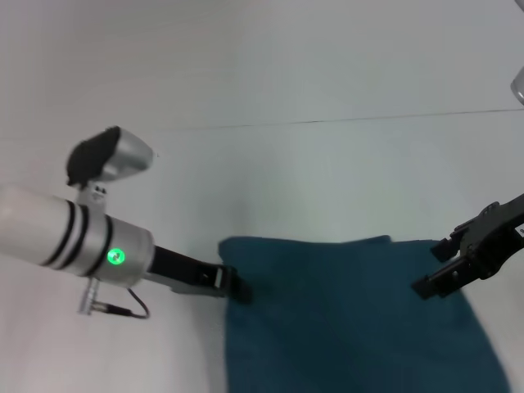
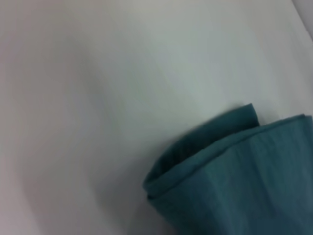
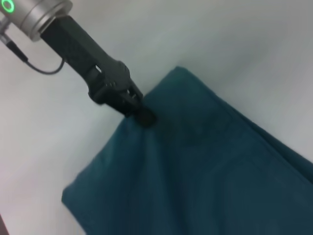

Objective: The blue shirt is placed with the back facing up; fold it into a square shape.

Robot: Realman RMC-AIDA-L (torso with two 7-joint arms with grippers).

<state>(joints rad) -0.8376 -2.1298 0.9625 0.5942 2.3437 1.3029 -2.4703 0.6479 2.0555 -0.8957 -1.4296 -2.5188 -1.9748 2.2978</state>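
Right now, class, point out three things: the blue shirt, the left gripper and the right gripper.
blue shirt (image 1: 344,319): head view, middle of the folded cloth.
left gripper (image 3: 142,115): right wrist view, fingertips at the shirt's edge.
right gripper (image 1: 430,282): head view, fingertips over the shirt's right side.

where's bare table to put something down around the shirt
Bare white table lies beyond the dark teal-blue cotton shirt's far edge. Crowded: the left gripper at its left edge and the right gripper at its right edge.
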